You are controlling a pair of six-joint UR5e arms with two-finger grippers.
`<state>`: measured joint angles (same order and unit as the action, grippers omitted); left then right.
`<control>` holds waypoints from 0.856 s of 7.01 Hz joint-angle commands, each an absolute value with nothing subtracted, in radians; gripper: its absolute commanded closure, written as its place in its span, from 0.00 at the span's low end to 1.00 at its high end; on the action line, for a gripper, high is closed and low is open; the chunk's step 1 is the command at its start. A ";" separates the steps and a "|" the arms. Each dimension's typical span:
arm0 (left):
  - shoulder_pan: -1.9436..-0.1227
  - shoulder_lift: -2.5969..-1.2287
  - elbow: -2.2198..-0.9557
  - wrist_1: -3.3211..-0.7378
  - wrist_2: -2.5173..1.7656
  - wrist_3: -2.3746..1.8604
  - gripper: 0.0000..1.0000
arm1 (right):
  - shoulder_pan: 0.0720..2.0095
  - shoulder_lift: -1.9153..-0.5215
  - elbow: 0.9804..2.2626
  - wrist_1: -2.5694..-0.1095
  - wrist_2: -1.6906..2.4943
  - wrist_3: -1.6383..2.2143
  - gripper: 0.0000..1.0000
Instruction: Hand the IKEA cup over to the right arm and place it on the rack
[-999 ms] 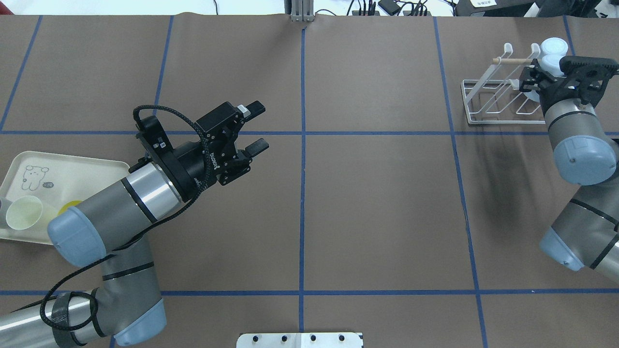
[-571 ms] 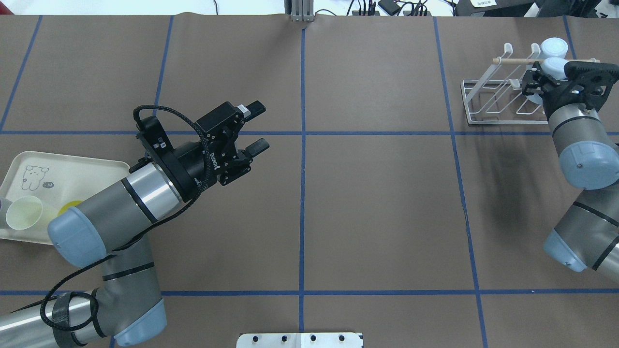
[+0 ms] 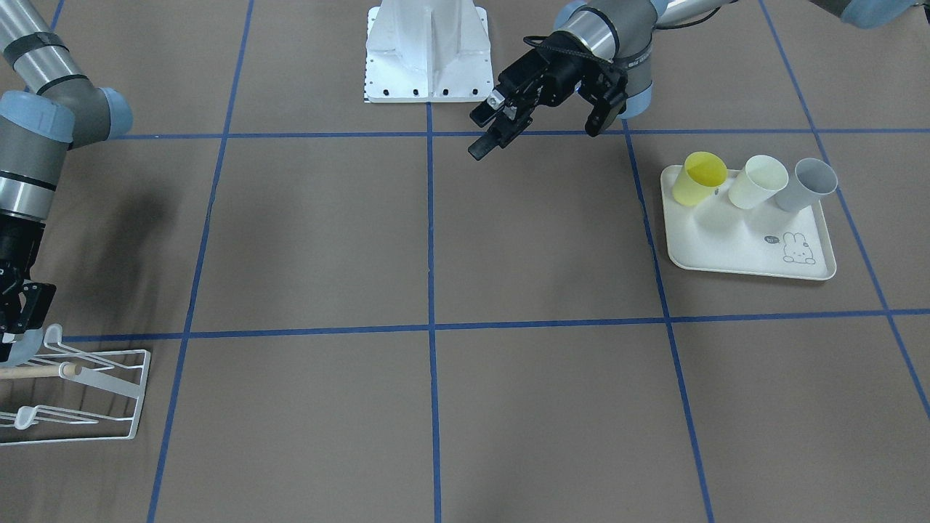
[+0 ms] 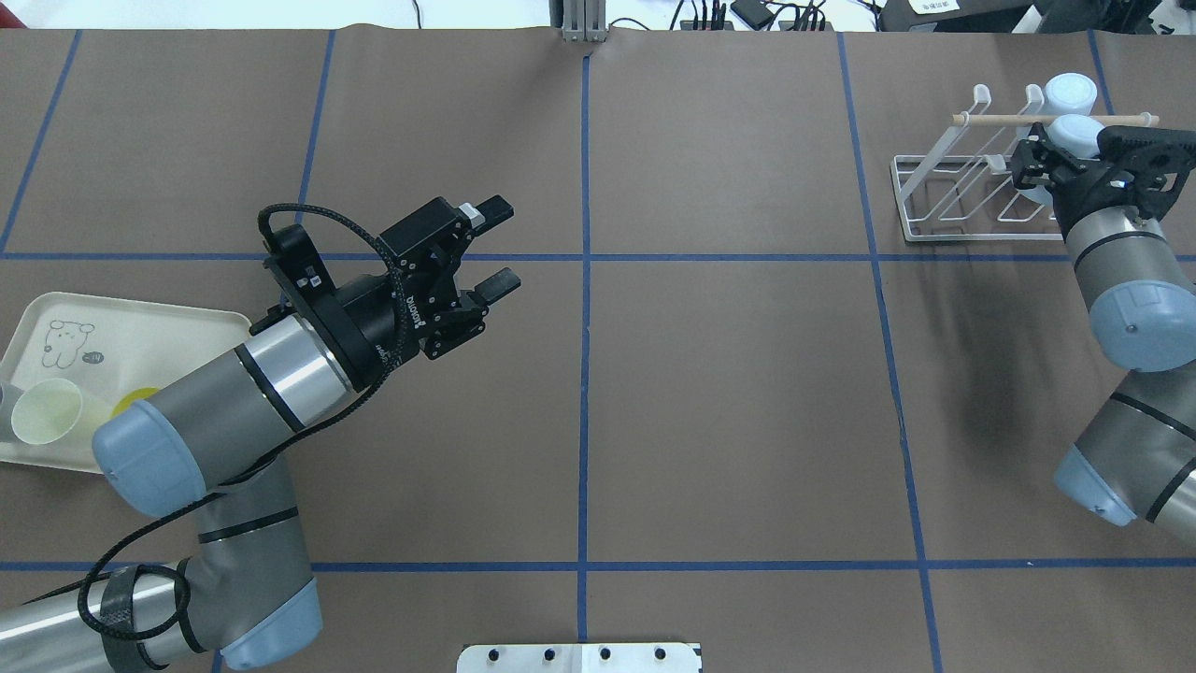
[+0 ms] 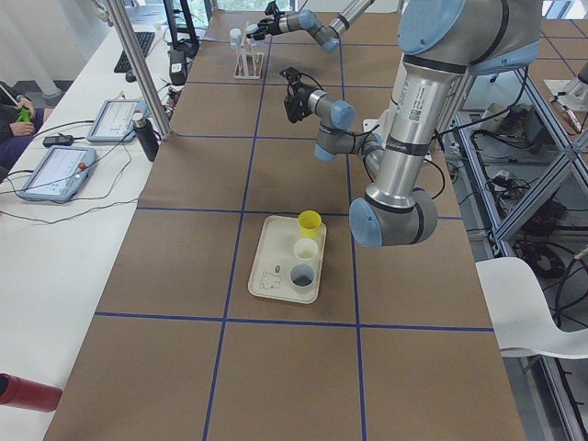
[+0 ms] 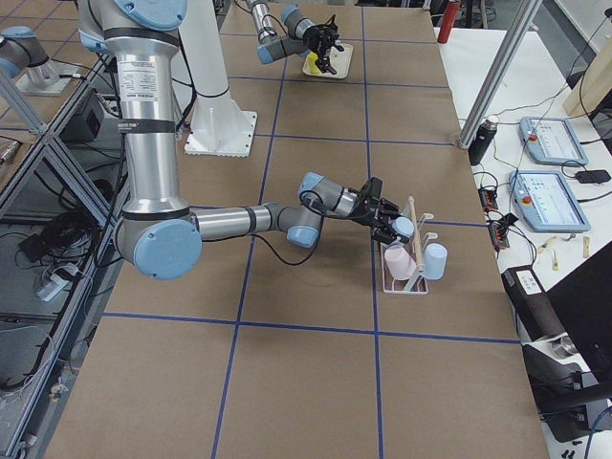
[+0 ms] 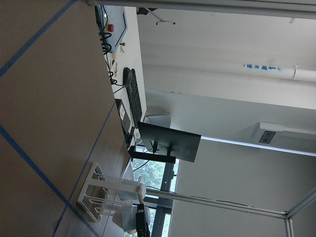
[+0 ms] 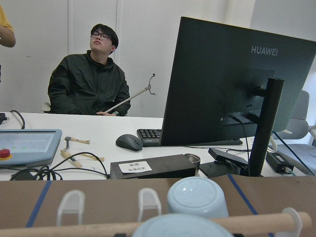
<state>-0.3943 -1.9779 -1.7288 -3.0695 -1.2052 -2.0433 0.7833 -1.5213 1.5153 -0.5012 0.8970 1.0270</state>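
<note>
My right gripper [image 4: 1073,142] is at the white wire rack [image 4: 944,201], opening around a pale blue cup [image 4: 1074,131] level with the rack's wooden dowel [image 4: 990,118]. In the exterior right view that cup [image 6: 404,228] sits at the fingertips above the rack [image 6: 406,285]. A second blue cup [image 4: 1070,91] and a pinkish cup [image 6: 395,260] stand on the rack. My left gripper [image 4: 503,245] is open and empty, hovering over the table left of centre; it also shows in the front view [image 3: 538,138].
A cream rabbit-print tray [image 3: 726,247] on my left holds a yellow cup [image 3: 699,176], a cream cup [image 3: 758,181] and a grey cup [image 3: 806,184]. The white robot base [image 3: 425,51] stands mid-table. A monitor [image 8: 232,79] and a seated person [image 8: 91,74] are beyond the rack.
My right gripper and the pale blue cup have shifted slightly to the right and a little nearer along the rack's dowel. The left arm has not moved.
</note>
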 commanded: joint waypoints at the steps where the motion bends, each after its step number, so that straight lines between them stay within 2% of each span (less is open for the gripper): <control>1: -0.394 -1.977 -1.729 -3.069 -1.206 -2.043 0.00 | 0.785 -1.522 1.522 -0.500 0.900 1.000 0.00; 3: -0.394 -1.977 -1.732 -3.066 -1.207 -2.042 0.00 | 0.787 -1.523 1.572 -0.502 0.916 0.997 0.00; 4: -0.406 -1.959 -1.741 -3.056 -1.250 -2.033 0.00 | 0.787 -1.555 1.638 -0.511 0.948 0.997 0.00; 6: -0.451 -1.837 -1.804 -3.019 -1.314 -1.884 0.00 | 0.787 -1.610 1.733 -0.515 1.018 0.999 0.00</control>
